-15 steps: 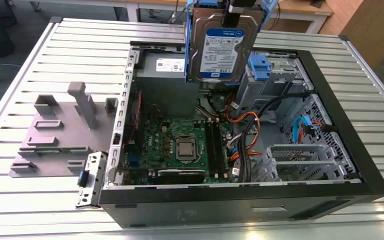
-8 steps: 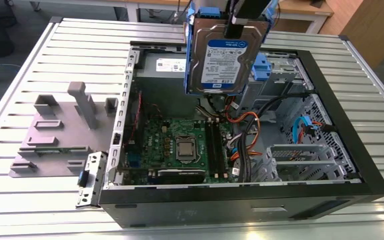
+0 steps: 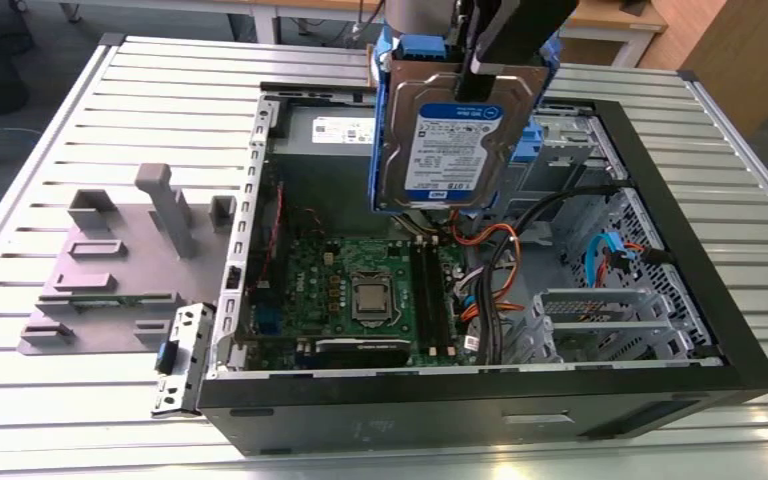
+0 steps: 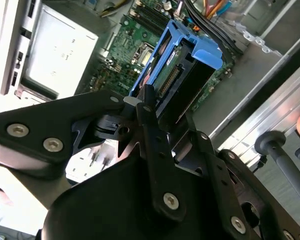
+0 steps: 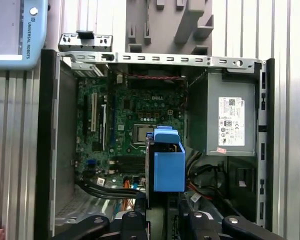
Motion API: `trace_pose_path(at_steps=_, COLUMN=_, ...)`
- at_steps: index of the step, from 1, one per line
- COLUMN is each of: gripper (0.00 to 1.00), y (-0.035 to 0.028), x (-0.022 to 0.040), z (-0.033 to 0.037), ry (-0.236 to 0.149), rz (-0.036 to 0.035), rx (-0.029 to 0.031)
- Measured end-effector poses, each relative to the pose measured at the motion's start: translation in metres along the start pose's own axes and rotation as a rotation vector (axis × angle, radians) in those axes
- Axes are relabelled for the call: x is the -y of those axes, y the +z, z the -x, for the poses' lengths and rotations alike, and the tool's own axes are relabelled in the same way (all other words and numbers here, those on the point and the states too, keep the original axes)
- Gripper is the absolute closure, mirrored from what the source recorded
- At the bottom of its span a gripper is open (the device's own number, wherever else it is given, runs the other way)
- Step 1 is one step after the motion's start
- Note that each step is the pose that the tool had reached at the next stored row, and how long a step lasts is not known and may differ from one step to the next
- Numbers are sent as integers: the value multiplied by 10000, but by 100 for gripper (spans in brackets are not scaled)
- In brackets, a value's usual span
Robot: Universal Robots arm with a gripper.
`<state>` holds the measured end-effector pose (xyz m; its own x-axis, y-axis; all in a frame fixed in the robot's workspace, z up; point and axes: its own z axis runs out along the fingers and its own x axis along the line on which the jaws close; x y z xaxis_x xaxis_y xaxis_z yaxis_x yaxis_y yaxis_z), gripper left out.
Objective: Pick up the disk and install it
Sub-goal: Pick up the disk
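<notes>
The worktop [image 3: 157,90] carries 1 open computer case [image 3: 704,330], 1 grey moulded fixture [image 3: 117,260] near its edge at the exterior view's left, and 1 metal bracket [image 3: 181,355]. The case holds 1 motherboard [image 3: 317,270], 1 processor socket [image 3: 372,297] and 1 power supply [image 5: 230,120]. 1 gripper [image 3: 475,85] grips 1 disk [image 3: 448,140].

I have the open computer case [image 3: 744,350] lying on the table [image 3: 131,100], with a moulded fixture [image 3: 117,260] beside it on the exterior view's left. Inside, the motherboard [image 3: 357,280] lies flat, the power supply [image 3: 324,130] beyond it, and a drive cage [image 3: 598,320] on the exterior view's right. The disk [image 3: 444,130] hangs upright above them, clamped in the tool [image 3: 480,85].
</notes>
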<state>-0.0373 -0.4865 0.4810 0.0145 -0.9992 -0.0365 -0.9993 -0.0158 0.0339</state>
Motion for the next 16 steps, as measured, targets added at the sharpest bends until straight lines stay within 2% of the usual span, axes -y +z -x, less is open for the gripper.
trace_pose_path(at_steps=16, gripper=65, y=-17, x=-7, z=-519, ry=2, rz=0, rx=0)
